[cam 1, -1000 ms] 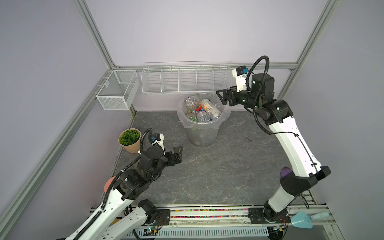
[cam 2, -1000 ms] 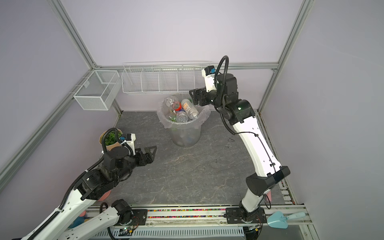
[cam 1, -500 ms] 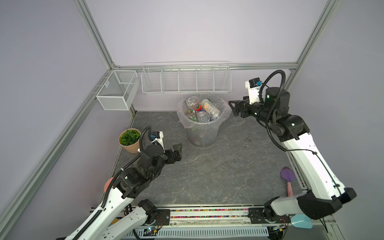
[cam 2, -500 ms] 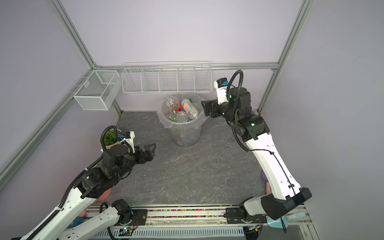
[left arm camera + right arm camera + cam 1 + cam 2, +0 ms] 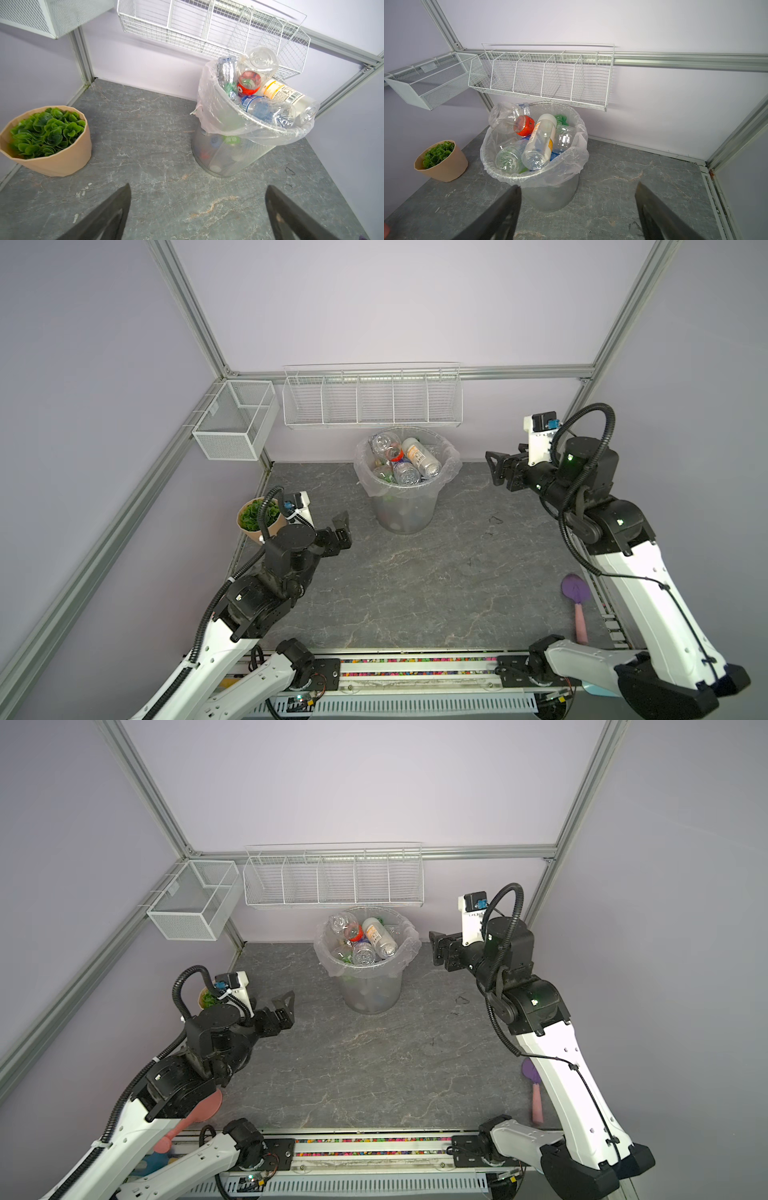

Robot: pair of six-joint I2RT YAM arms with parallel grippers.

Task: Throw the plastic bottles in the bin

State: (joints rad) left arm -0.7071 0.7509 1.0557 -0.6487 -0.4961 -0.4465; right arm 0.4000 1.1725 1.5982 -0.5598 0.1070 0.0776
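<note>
The bin stands at the back middle of the grey table, lined with a clear bag. Several plastic bottles lie heaped in it up to the rim; more show through its wall. My left gripper hangs open and empty to the front left of the bin, well apart from it. To the right of the bin, at about rim height, my right gripper is open and empty. No bottle lies on the table.
A tan pot with a green plant sits at the left edge beside my left arm. White wire baskets hang on the back wall above the bin. A purple and pink spade lies at the right edge.
My right gripper has drawn back from over the bin's rim to the right and a little lower, still open. The left gripper opened slightly wider and rose a little.
</note>
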